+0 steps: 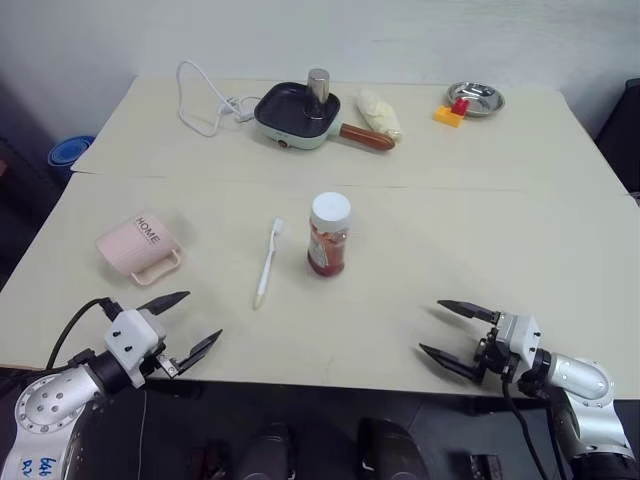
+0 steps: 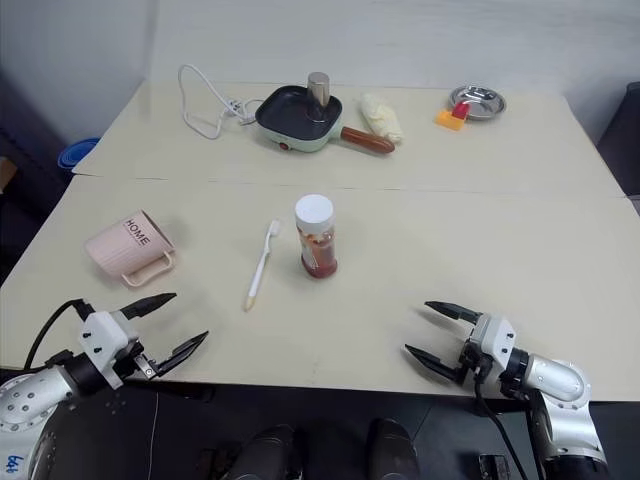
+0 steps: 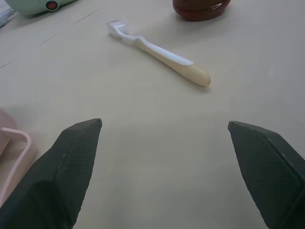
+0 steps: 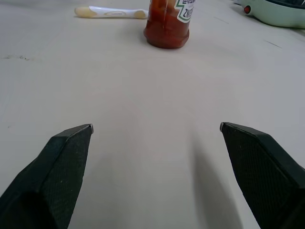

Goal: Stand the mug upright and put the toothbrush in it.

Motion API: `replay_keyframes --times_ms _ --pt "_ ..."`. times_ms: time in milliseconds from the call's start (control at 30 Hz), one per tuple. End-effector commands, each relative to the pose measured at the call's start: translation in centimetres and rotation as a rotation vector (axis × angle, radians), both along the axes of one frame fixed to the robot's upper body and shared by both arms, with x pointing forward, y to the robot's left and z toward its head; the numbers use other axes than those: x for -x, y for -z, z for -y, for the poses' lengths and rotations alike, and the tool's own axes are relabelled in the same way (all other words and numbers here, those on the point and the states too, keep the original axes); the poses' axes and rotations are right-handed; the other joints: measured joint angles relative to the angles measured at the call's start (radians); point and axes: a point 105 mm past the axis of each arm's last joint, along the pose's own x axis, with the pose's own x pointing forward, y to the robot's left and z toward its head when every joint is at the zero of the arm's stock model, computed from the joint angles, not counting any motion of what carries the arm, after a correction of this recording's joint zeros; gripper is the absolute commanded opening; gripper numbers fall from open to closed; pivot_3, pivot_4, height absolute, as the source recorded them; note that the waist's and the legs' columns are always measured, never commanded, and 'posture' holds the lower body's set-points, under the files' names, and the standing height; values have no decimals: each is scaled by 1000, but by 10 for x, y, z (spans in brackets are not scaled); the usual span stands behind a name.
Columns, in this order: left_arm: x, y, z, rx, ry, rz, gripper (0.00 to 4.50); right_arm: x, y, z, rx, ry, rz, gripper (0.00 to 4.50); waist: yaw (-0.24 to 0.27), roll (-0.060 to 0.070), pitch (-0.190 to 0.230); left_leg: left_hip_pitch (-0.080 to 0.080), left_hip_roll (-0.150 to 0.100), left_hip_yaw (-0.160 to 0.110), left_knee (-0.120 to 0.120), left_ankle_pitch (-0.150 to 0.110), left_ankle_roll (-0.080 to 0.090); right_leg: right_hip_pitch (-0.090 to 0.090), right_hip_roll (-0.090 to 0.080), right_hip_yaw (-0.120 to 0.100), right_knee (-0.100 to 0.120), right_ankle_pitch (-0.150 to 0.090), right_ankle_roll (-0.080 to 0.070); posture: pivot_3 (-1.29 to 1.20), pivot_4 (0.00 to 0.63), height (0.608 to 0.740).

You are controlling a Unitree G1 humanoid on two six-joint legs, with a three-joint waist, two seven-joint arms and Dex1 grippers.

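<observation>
Both grippers empty at the near edge; mug on its side, toothbrush flat on the tabletop.

Left gripper: fingers spread wide, holding nothing, low over the near left of the tabletop. Right gripper: fingers spread wide, empty, at the near right, pointing toward the centre. The mug lies on its side just beyond the left gripper, handle toward the near side, "HOME" lettering facing up. The toothbrush lies flat right of the mug, apart from it, head toward the far side. A sauce bottle stands upright just right of the toothbrush. On the far side are a pan with a cord, a pale bundle and a metal dish.
</observation>
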Motion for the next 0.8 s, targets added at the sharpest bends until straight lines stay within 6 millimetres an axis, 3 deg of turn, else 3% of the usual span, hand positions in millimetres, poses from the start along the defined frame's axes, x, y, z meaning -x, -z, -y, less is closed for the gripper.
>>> replay_keyframes --times_ms 33,600,667,733,800 --pt "2 -5 1 -21 12 26 4500 1 -8 0 -11 -2 31 4463 0 0 0 0 0 0 0 0 0 0 0 0 0 0 0 0 150 740" --pt "7 -11 9 82 66 -13 4500 -5 -16 -8 -40 -7 57 4463 0 0 0 0 0 0 0 0 0 0 0 0 0 0 0 0 150 740" --pt "7 -11 9 86 67 -13 4500 -7 -23 -17 -59 -29 71 4463 0 0 0 0 0 0 0 0 0 0 0 0 0 0 0 0 150 740" --pt "7 -13 10 97 76 -15 4500 -6 -31 -40 -38 -106 77 4463 -2 0 0 0 0 0 1 0 0 0 0 0 1 0 0 0 150 740" --pt "9 -18 13 133 104 -18 4500 -18 -43 -60 -113 -64 36 4463 -5 0 0 0 1 1 0 0 0 -1 1 1 1 0 0 0 150 740"
